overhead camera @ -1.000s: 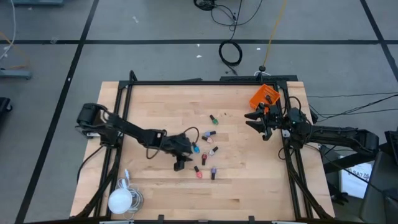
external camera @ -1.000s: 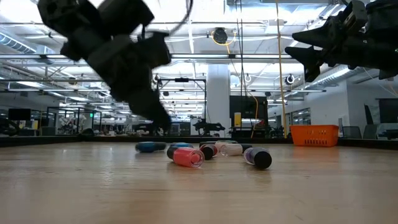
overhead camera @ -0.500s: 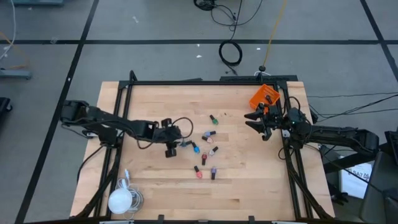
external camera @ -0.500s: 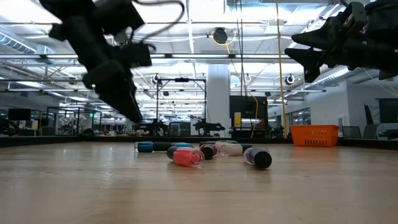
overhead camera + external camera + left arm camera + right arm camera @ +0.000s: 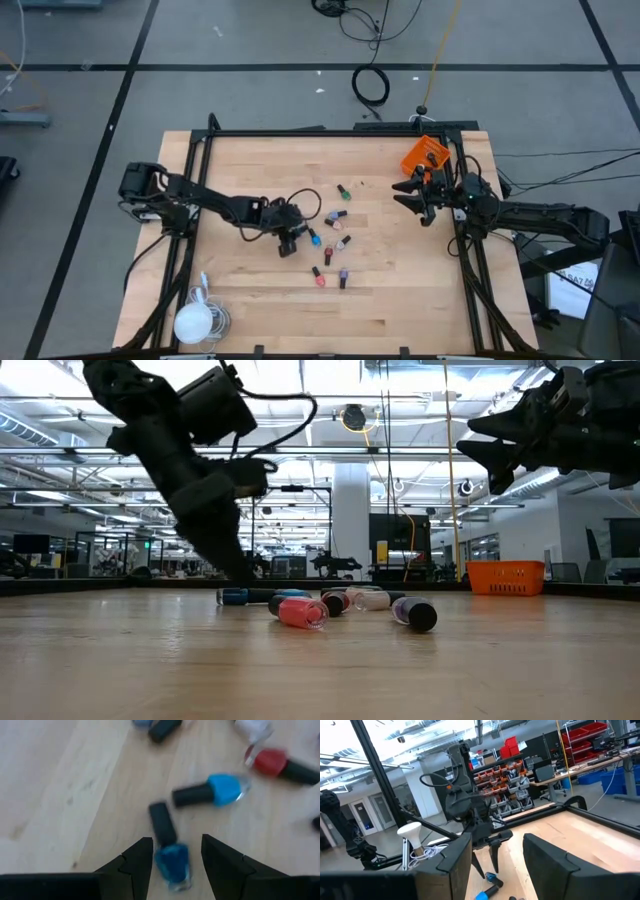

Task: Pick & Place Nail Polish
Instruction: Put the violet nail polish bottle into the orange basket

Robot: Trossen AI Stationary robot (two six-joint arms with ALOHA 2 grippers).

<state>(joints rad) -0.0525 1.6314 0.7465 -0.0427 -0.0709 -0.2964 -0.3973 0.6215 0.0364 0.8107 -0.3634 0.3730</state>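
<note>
The left claw [image 5: 172, 862] hangs open astride a dark teal nail polish bottle [image 5: 171, 863] lying on the table [image 5: 240, 170]; the right claw [image 5: 412, 198] waits open beside the orange bin [image 5: 424, 155].

Lighting is pretty even from overhead, so the wooden counter [image 5: 250, 300] looks bright with only soft, short shadows under the arms. The low view is backlit by the ceiling light strips [image 5: 420, 455], which blow out a bit and leave both arms as dark silhouettes. The left wrist view is smeared with blur, bottles [image 5: 172, 862] soft-edged. The right wrist view has glare up top.
</note>
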